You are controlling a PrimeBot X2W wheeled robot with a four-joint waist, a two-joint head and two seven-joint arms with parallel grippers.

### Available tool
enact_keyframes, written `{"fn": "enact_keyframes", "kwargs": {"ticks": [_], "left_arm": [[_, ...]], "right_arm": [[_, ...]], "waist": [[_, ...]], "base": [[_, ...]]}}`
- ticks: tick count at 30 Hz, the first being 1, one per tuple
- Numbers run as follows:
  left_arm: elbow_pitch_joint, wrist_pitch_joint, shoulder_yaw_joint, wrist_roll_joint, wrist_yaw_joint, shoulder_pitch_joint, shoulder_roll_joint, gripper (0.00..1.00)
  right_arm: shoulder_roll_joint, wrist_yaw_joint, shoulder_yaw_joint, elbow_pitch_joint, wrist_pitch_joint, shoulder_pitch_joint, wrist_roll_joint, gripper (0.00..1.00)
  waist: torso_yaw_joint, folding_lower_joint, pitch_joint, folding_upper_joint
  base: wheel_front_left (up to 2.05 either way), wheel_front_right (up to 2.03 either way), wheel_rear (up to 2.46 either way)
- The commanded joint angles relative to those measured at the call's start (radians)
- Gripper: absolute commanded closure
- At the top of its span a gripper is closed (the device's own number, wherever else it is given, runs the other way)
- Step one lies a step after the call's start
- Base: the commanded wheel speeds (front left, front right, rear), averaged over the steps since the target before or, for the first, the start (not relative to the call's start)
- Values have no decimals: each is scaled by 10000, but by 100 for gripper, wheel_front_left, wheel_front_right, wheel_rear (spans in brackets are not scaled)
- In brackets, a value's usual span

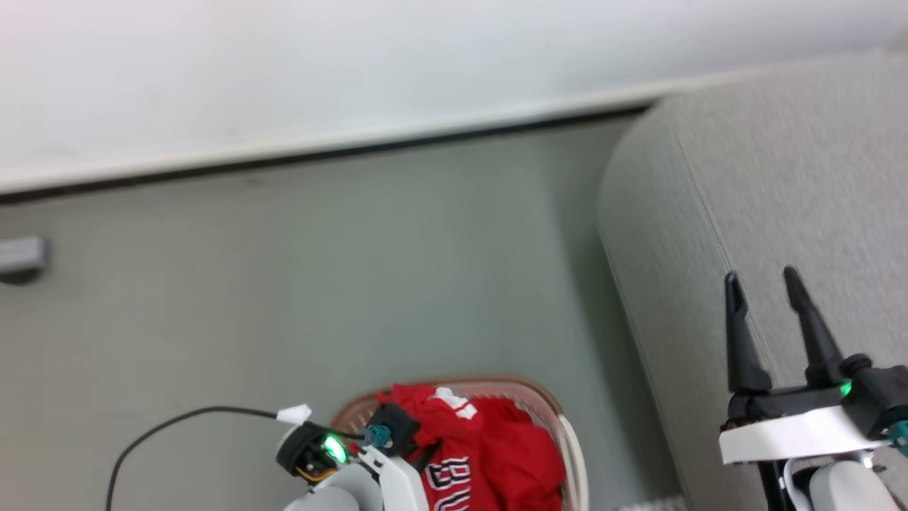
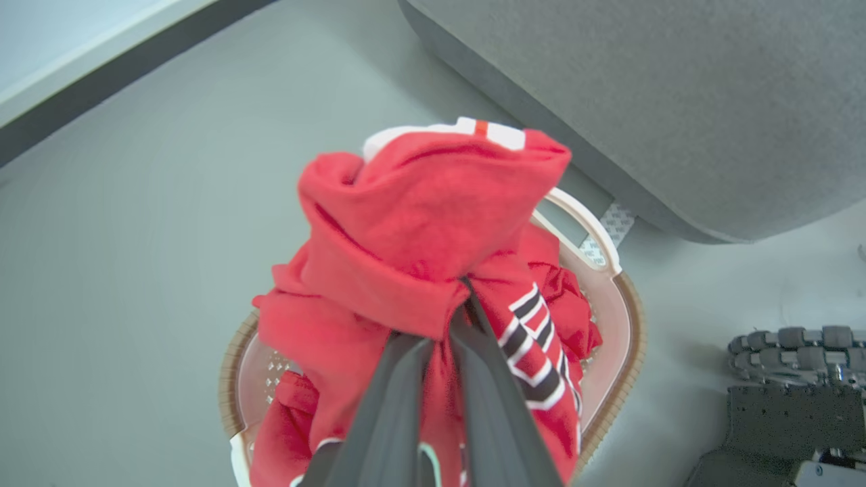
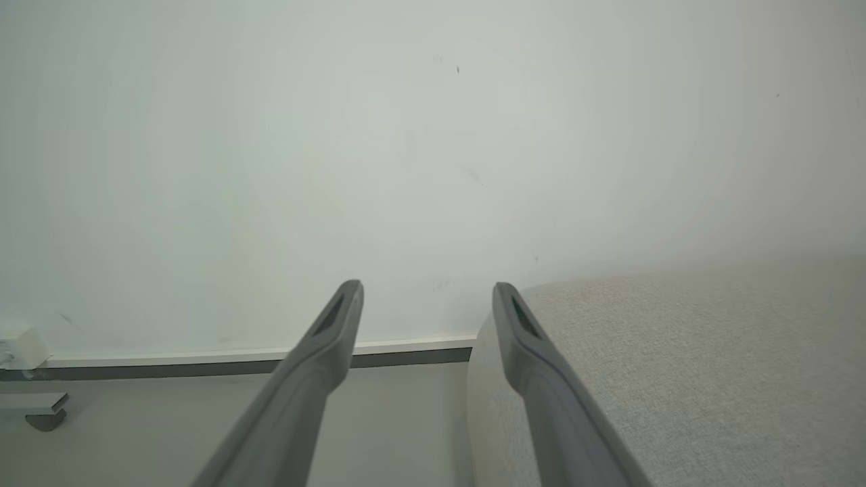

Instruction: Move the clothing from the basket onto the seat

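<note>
The red clothing [image 1: 496, 440] with dark white-outlined lettering fills the white basket [image 1: 576, 454], which stands on the floor by the seat's corner. In the left wrist view my left gripper [image 2: 463, 287] is shut on a bunched fold of the clothing [image 2: 419, 223], pulled up above the basket's brown rim [image 2: 632, 325]. More red fabric lies below in the basket. The large grey seat [image 1: 780, 177] is to the right of the basket, also in the left wrist view [image 2: 643, 88]. My right gripper [image 1: 760, 278] hangs open over the seat's edge, nothing between its fingers [image 3: 338, 325].
A pale wall with a dark skirting strip [image 1: 319, 152] runs behind the grey floor [image 1: 355, 270]. A black cable [image 1: 177, 415] loops at the lower left. A small grey foot [image 1: 21, 259] sits at the left edge. Part of my base [image 2: 791, 406] is right of the basket.
</note>
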Motion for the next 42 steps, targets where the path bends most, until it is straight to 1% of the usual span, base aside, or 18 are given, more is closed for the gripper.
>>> {"fn": "enact_keyframes", "kwargs": {"ticks": [1, 6, 12, 18, 22, 24, 25, 29, 38, 42], "left_arm": [[-256, -93, 143, -254, 15, 222, -2, 100], [-1290, -157, 780, -765, 19, 646, 174, 100], [-3028, -157, 1652, -1145, 287, 976, 522, 100], [-4806, -157, 2195, -1517, 452, 1194, 942, 100], [-5952, 22, 2422, -1586, 709, 1268, 1303, 100], [-6582, 170, 2542, -1631, 897, 1227, 1478, 100], [-6866, 245, 2548, -1469, 1023, 1128, 1621, 100], [-7880, 467, 2877, -1666, 1322, 993, 1913, 100], [-9624, 811, 3569, -2164, 1843, 903, 2284, 100], [-10182, 958, 3716, -2237, 2025, 998, 2461, 100]], "right_arm": [[-17, -21, 73, 118, -16, 176, -31, 0], [-20, -21, 239, 245, -16, 420, 56, 0], [-17, -21, 210, 292, -16, 533, 216, 0], [-17, -21, 396, 362, -16, 737, 278, 0], [-19, -21, 538, 434, -16, 868, 299, 0], [-19, -21, 593, 442, -16, 881, 301, 0], [-19, -21, 602, 459, -16, 897, 302, 0], [-17, -21, 782, 497, -16, 911, 369, 0], [-17, -21, 1125, 528, -16, 975, 472, 0], [-17, -21, 1271, 484, -16, 978, 461, 0]], "waist": [[681, 2, -846, 0], [989, 2, -1373, 0], [1226, 2, -1655, 0], [1390, 2, -1965, 0], [1399, 2, -2238, 0], [1401, 2, -2316, 0], [1415, 2, -2352, 0], [1437, 2, -2449, 0], [1388, 2, -2598, 0], [1366, 2, -2608, 0]], "base": [[0, 0, 0], [0, 0, 0], [0, 0, 0], [0, 0, 0], [0, 0, 0], [0, 0, 0], [0, 0, 0], [0, 0, 0], [0, 0, 0], [0, 0, 0]]}}
